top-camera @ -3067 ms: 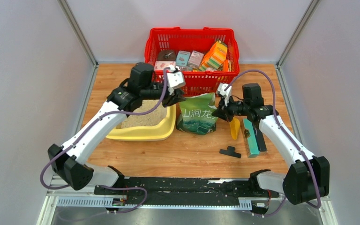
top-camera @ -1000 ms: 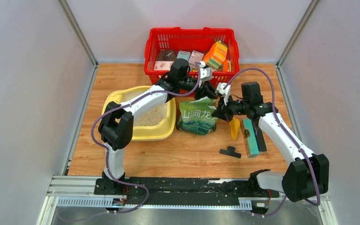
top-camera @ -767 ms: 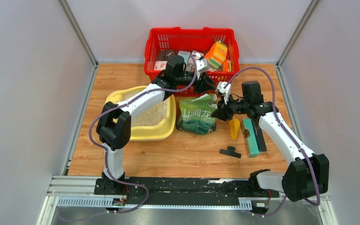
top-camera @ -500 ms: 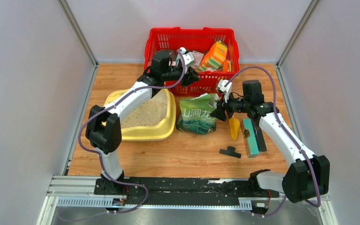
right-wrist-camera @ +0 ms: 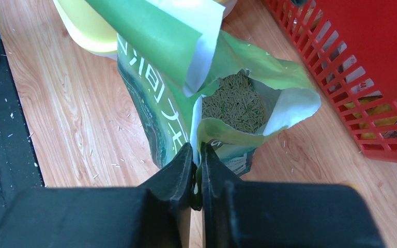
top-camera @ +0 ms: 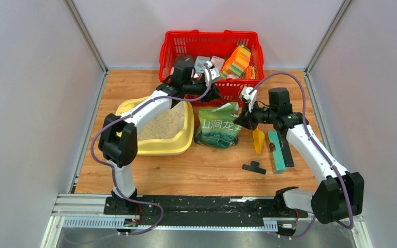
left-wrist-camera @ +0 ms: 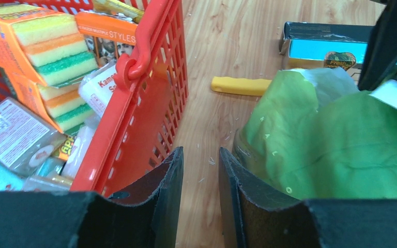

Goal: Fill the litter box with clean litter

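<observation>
Part-filled litter box (top-camera: 155,149); bag (top-camera: 218,132) being readied to pour.
The litter box sits left of centre, litter (top-camera: 160,125) across its floor. Just beside it stands the open bag, its mouth edge pinched in the right gripper (right-wrist-camera: 197,151). The left gripper (left-wrist-camera: 200,157) hangs open, empty, between bag and basket (left-wrist-camera: 150,98). Next it should probably take a second hold, then tip.
</observation>
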Controlling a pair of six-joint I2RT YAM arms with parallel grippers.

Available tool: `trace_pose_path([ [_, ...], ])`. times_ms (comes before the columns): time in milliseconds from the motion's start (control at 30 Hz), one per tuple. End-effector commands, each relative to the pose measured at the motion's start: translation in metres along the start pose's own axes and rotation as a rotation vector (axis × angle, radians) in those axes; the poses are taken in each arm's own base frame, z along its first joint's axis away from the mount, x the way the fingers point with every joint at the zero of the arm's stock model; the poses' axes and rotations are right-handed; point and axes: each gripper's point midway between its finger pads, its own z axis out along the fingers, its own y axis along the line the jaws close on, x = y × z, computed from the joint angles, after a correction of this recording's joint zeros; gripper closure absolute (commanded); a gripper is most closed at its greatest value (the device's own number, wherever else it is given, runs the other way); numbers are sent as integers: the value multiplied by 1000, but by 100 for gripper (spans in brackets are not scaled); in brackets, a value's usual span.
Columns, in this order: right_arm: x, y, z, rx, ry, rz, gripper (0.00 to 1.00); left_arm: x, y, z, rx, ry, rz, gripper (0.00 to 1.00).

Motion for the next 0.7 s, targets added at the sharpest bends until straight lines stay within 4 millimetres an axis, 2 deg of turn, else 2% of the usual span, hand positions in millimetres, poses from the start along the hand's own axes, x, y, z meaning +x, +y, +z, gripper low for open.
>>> trace_pose_path([
  [0,-29,1,-12,8,-62,-105,92,-13,-3,26,87,-56,79,61],
  [200,-27,3,-13,-1,-60,-102,93,-28,-28,49,187,-106,94,61],
  [233,-25,3,-14,5,-60,-102,93,-34,-40,52,223,-126,79,61],
  [433,-24,-2,-17,28,-65,-91,93,-40,-70,55,315,-150,31,63],
  [667,-22,-13,-21,50,-65,-94,93,-35,-94,50,412,-144,-69,67],
])
